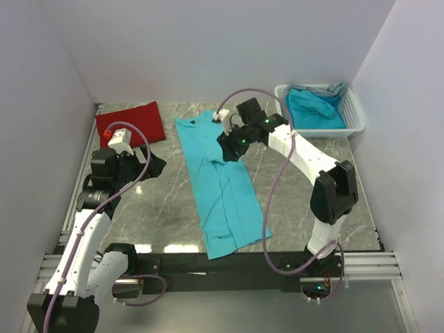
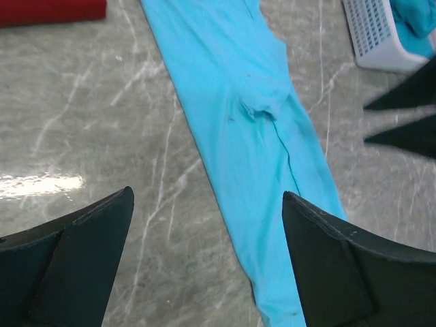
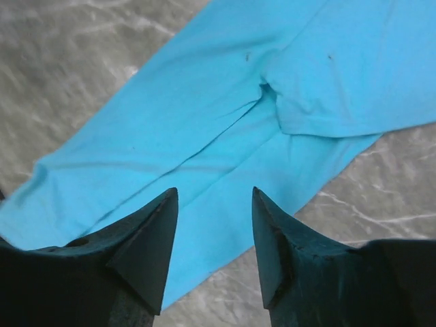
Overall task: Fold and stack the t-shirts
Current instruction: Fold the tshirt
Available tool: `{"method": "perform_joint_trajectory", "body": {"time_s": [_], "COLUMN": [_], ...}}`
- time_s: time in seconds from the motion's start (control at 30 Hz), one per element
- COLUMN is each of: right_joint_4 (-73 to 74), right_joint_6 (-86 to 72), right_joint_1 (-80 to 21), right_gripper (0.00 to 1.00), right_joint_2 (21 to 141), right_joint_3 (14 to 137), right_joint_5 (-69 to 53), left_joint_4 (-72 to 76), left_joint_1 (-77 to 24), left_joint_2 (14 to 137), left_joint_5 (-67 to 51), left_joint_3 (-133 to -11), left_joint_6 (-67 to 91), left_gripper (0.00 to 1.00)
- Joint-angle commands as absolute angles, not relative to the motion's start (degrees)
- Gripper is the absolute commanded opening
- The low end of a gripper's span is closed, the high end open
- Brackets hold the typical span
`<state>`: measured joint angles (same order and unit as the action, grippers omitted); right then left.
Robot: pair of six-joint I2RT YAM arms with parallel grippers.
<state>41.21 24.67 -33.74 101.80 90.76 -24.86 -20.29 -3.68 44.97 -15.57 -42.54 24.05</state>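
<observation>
Two t-shirts lie on the bench (image 1: pixel 166 208). One turquoise t-shirt (image 1: pixel 222 191) is folded lengthwise into a long strip running down the middle, its collar at the far end. One folded red t-shirt (image 1: pixel 132 121) sits in the far left corner, well apart from the strip. One white basket (image 1: pixel 352 118) stands in the far right corner with turquoise cloth (image 1: pixel 316 111) heaped in it; how many shirts that makes I cannot tell. My left fingers (image 1: pixel 154 166) are spread wide over bare bench to the left of the strip, gripping nothing. My right fingers (image 1: pixel 232 147) are apart over the strip's upper half by the sleeve fold, with nothing clamped between them.
</observation>
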Motion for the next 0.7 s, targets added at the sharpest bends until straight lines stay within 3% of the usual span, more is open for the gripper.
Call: {"method": "perform_joint_trajectory", "body": {"time_s": [0.0,0.2,0.33,0.4,0.47,0.67], "right_joint_4": [40.25,31.92,30.59,28.75,28.21,26.37], "right_joint_6": [17.42,0.19,-7.90,-9.66,-10.37,-12.13], "right_joint_1": [-29.46,-19.43,-16.70,-15.91,-15.38,-13.27], "right_gripper": [0.56,0.59,0.57,0.56,0.56,0.56], "right_joint_2": [109.30,118.37,123.13,123.75,124.19,125.59], "right_joint_3": [98.48,102.65,105.64,104.77,104.33,103.53], "right_joint_5": [-34.60,-38.06,-38.23,-38.84,-39.55,-40.78], "left_joint_4": [-17.40,-16.71,-17.93,-16.53,-15.82,-19.77], "left_joint_1": [-3.60,-5.17,-10.89,-12.47,-12.74,-12.66], "left_joint_2": [46.49,52.45,59.13,65.08,72.02,89.52], "left_joint_5": [-20.99,-33.48,-25.50,-23.73,-21.90,-14.16], "left_joint_3": [-44.03,-38.33,-38.49,-39.46,-42.00,-55.88], "left_joint_6": [23.03,30.40,33.74,35.59,36.21,34.64], "left_gripper": [0.96,0.88,0.84,0.72,0.68,0.66]}}
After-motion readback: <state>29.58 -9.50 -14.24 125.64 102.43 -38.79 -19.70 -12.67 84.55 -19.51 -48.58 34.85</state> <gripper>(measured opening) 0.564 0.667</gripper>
